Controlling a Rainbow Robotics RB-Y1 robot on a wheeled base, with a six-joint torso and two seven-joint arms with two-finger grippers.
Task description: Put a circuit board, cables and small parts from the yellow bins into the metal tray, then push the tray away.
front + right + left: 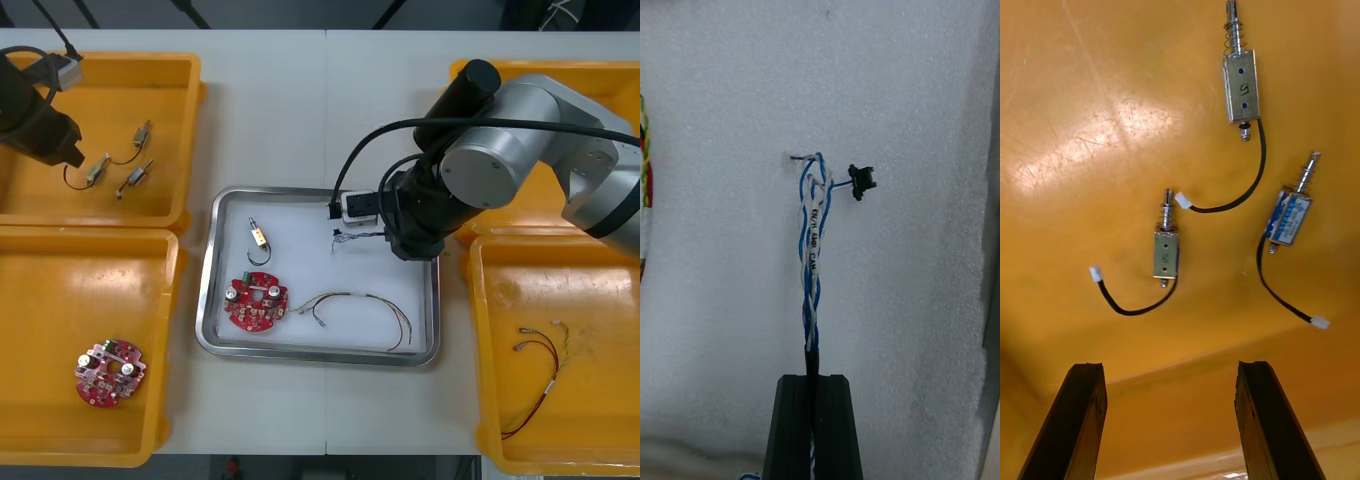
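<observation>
In the right wrist view, the right hand [812,420] is seen clamped on the twisted blue and white cable [813,247]. The cable's long axis runs straight out from the fingertips over the white lining of the metal tray [730,90], ending in a black connector [861,181]. Print along a white strand is read, uncertainly, as "EN/H AMP CAN".

In the left wrist view, the left hand [1171,367] is held with its fingers apart over orange plastic. Three small metal parts [1166,251] lie ahead of the fingertips, and one carries a handwritten mark, perhaps "5".

In the front view, the right arm is placed over the tray's upper right area at centre frame, and the left arm over the yellow bin [190,120] at upper left. A circuit board [256,301], a red and yellow cable [365,305] and a small metal part [259,237] are already lying inside the tray. Since the tray lies directly under the held cable, only a release is judged necessary.
</observation>
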